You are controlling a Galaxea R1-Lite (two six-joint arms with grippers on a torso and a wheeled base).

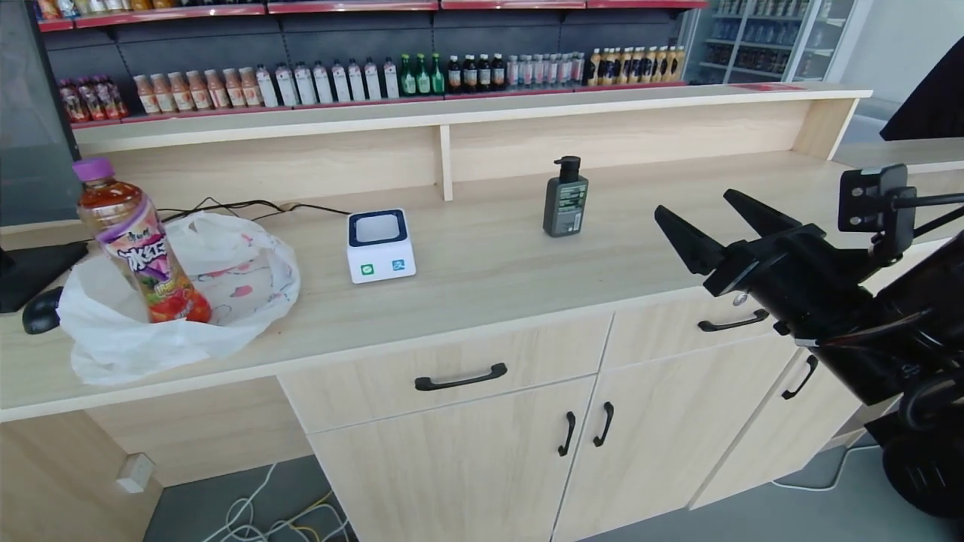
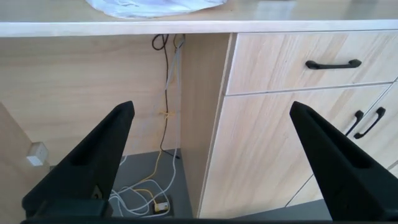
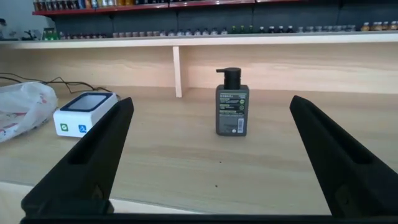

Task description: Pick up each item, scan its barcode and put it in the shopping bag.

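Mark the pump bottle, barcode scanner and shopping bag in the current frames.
pump bottle [image 1: 565, 207], head view, on the label at mid-body.
barcode scanner [image 1: 380, 250], head view, on the upper front face below the top window.
shopping bag [image 1: 256, 290], head view, on bare plastic of the wall nearest the scanner.

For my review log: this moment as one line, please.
drink bottle: in shopping bag | pump bottle: upright on counter | right gripper: open, facing it | left gripper: open, below counter
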